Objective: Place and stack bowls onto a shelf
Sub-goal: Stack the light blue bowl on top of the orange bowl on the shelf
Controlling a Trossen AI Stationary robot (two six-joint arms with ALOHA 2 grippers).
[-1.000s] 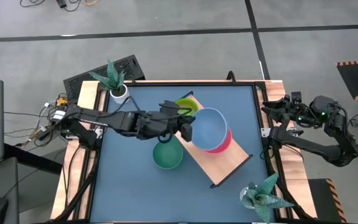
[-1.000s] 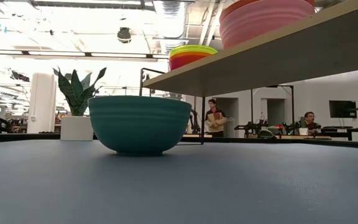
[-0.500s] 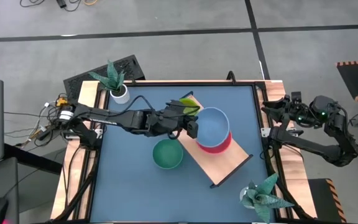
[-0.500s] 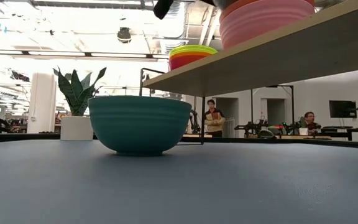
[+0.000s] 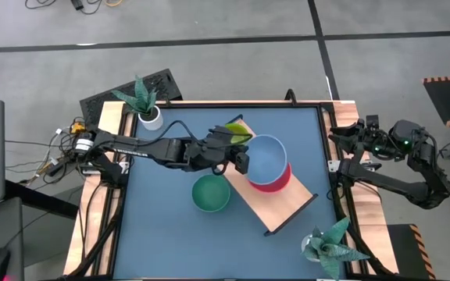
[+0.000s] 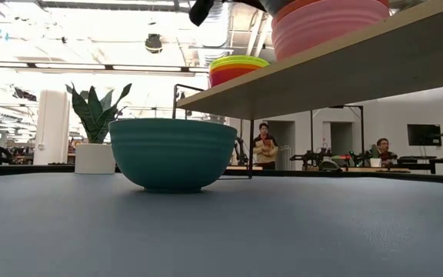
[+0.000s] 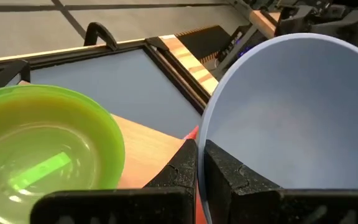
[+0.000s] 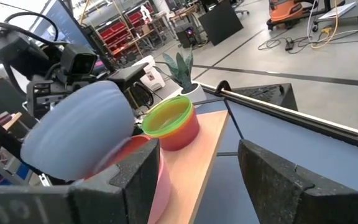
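My left gripper (image 5: 241,161) reaches over the shelf (image 5: 287,207), a light wooden board lying slantwise across the blue table, and is shut on a pale blue bowl (image 5: 270,156). The blue bowl hangs tilted above the pink and red bowl stack (image 5: 276,182) on the shelf's middle. A yellow-green bowl stack (image 5: 235,133) stands on the shelf's far end. A teal bowl (image 5: 210,193) sits on its base on the table, left of the shelf. My right gripper (image 8: 197,168) is open and waits at the table's right edge. My left gripper (image 7: 201,163) pinches the blue bowl's rim (image 7: 202,140) on the side facing the table's left, one finger (image 7: 182,171) outside the wall and one (image 7: 229,177) inside. The fingers come from the left, slanting down. The bowl is tilted over the pink stack; I cannot tell whether it touches the stack.
A white pot with a plant (image 5: 148,115) stands at the table's far left corner, and another plant (image 5: 330,246) at the near right corner. Wooden rails run along the table's sides. Bare blue tabletop (image 5: 170,242) lies near and left of the shelf.
My left gripper has moved a little toward the table's right and downward, carrying the blue bowl farther over the pink and red stack; a dark part of it now shows at the top of the low view. It has moved only slowly for the last half second.
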